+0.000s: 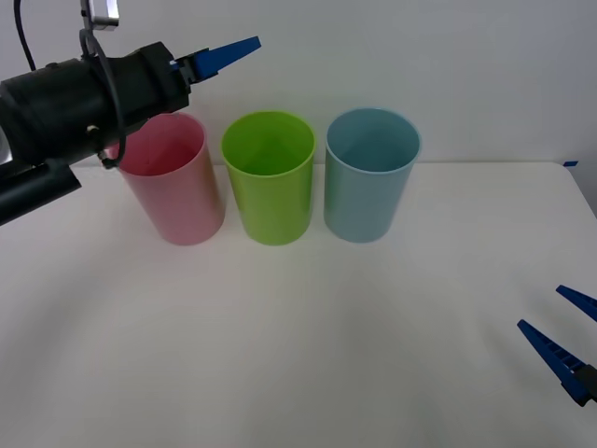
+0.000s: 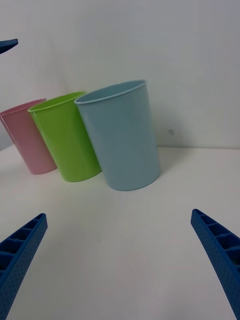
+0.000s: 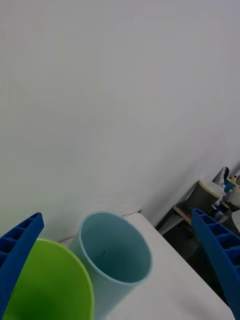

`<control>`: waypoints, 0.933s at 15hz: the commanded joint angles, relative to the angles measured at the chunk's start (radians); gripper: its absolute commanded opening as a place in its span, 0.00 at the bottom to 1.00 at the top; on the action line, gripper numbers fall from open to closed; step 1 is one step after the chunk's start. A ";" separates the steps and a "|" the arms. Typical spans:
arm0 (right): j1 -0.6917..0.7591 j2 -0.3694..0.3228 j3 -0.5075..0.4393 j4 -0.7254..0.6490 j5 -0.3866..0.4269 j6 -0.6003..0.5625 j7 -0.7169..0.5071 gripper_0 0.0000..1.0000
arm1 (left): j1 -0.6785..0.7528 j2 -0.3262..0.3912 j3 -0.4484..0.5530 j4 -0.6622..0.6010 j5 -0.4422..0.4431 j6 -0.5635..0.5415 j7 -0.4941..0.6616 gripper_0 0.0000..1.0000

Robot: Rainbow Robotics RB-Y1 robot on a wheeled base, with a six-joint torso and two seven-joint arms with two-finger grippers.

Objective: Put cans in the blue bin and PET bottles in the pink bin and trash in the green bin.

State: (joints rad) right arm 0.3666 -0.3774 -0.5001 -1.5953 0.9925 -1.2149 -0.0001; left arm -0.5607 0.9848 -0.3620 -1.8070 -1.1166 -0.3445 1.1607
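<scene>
left gripper (image 1: 233, 49) raised over pink bin (image 1: 175, 182), jaws apart, empty | right gripper (image 1: 569, 336) near right, jaws apart | green bin (image 1: 269, 177), blue bin (image 1: 371, 174) stood upright, likely light, stiff, slick; best pinched at rim

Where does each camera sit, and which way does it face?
Front view: above the arms, facing down at the table and pink bin; left pincer raised, right pincer low.
Right wrist view: low over the table, facing the blue bin side-on; own open fingers.
Left wrist view: raised, facing the wall; own open fingers.
All views share the green and blue bins.
</scene>
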 commanded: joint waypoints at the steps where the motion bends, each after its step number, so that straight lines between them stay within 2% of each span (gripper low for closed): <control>1: 0.000 0.000 0.000 0.000 0.000 0.000 0.000 1.00 | 0.160 0.000 0.166 -0.103 -0.015 -0.094 -0.009 1.00; 7: 0.000 0.000 0.000 0.000 0.000 0.000 0.000 1.00 | 0.467 -0.031 0.431 -0.253 -0.055 -0.272 -0.038 1.00; 11: 0.000 0.000 0.000 0.000 0.000 0.000 0.000 1.00 | 0.624 -0.179 0.624 -0.308 -0.186 -0.484 -0.032 1.00; 14: 0.000 0.000 0.000 0.000 0.000 0.000 0.000 1.00 | 0.740 -0.204 0.664 -0.339 -0.186 -0.492 -0.041 1.00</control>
State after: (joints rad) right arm 0.3666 -0.3774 -0.5001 -1.5953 0.9925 -1.2149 0.0000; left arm 0.1461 0.7909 0.2924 -2.1393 -1.3022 -0.8350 1.1240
